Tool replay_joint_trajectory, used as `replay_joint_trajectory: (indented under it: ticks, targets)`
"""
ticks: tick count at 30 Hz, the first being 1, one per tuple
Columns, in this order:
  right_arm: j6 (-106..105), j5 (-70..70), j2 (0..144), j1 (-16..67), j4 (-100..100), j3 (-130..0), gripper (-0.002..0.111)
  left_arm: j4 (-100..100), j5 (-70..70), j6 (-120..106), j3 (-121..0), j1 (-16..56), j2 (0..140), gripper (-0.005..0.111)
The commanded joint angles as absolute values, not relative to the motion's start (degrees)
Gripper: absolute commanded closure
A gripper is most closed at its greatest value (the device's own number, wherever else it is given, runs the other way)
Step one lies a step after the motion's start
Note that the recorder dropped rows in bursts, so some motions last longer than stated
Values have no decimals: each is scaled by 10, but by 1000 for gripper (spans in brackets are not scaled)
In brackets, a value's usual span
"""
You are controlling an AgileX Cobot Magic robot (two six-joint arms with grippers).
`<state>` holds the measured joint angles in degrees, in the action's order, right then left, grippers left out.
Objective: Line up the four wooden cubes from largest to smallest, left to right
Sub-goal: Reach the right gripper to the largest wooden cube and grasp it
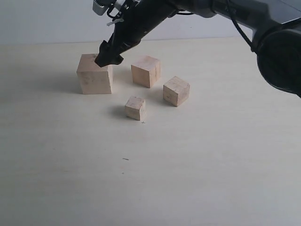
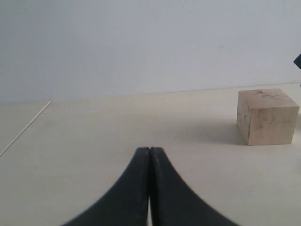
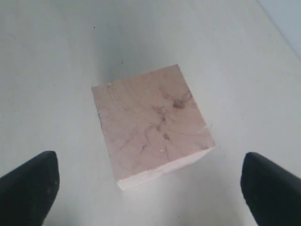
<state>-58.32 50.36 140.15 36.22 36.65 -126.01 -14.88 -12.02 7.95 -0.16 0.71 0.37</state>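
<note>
Four pale wooden cubes stand on the table in the exterior view. The largest cube (image 1: 94, 76) is at the back left, a smaller one (image 1: 146, 71) is right of it, a third (image 1: 176, 91) lies further right, and the smallest (image 1: 135, 108) is in front. My right gripper (image 1: 109, 56) reaches across from the right and hovers open just above the largest cube (image 3: 153, 123), its fingers (image 3: 28, 186) spread wide on either side. My left gripper (image 2: 149, 151) is shut and empty, high over the table, with the largest cube (image 2: 267, 117) off to one side of it.
The table (image 1: 188, 169) is pale and plain, with a few small dark specks (image 1: 125, 159) toward the front. A light wall (image 1: 47, 21) rises behind the table. A thin seam (image 2: 26, 128) runs across the table in the left wrist view.
</note>
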Motion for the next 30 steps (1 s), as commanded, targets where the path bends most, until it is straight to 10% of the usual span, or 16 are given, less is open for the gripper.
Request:
replay_joint_trajectory:
  ticks: [1,22,25,30]
  targets:
    - [-608,459,1426,363,378,-1269,8,-143,-119,77,0,6,0,107]
    - [-718,499,1542,371,465,-1369,11,-143,-119,77,0,6,0,107]
    - [-733,498,1544,376,463,-1369,24,-143,-119,77,0,6,0,107]
    - [-732,500,1532,376,462,-1369,88,-143,-119,77,0,6,0,107]
